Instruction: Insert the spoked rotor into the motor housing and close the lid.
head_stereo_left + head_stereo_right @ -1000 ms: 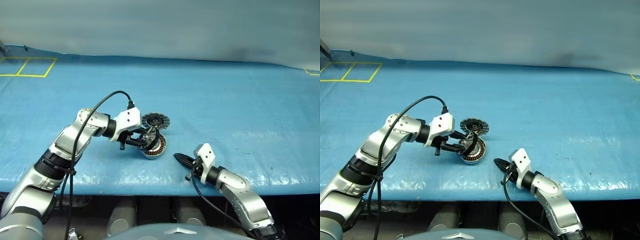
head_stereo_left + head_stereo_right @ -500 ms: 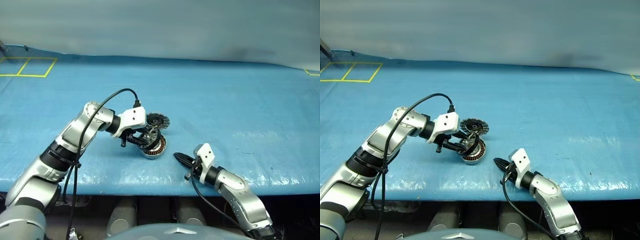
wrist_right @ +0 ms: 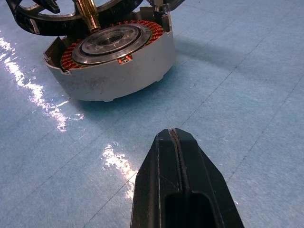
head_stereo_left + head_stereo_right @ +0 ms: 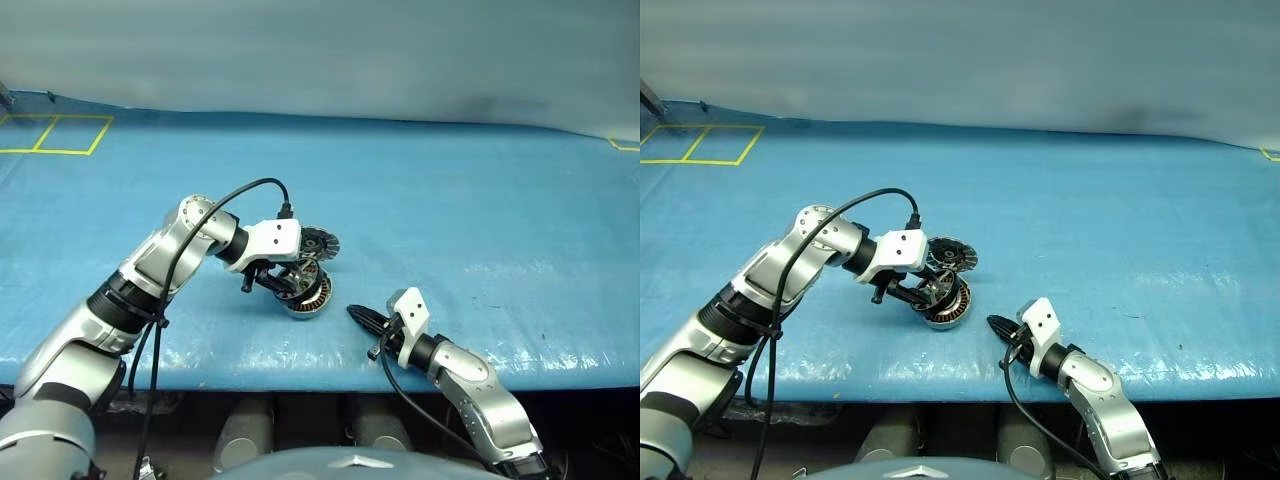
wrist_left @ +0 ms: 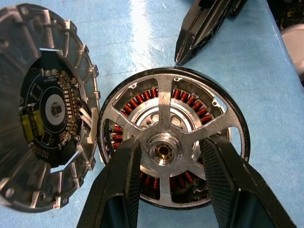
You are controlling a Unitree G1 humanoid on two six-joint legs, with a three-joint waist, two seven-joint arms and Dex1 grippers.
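Where yellow tape lines (image 4: 55, 135) mark it, blue table covering (image 4: 450, 210) lies wrinkled.

You've got one spoked rotor (image 5: 164, 149), one motor housing (image 3: 114, 71), one lid (image 5: 45, 109) — and two grippers, the left gripper (image 5: 166, 161) and the right gripper (image 3: 178, 161).

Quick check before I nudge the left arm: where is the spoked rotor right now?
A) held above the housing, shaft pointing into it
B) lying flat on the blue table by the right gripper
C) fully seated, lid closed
A: the left gripper holds the spoked rotor above the motor housing, its shaft pointing down at the centre, and the lid stands open.
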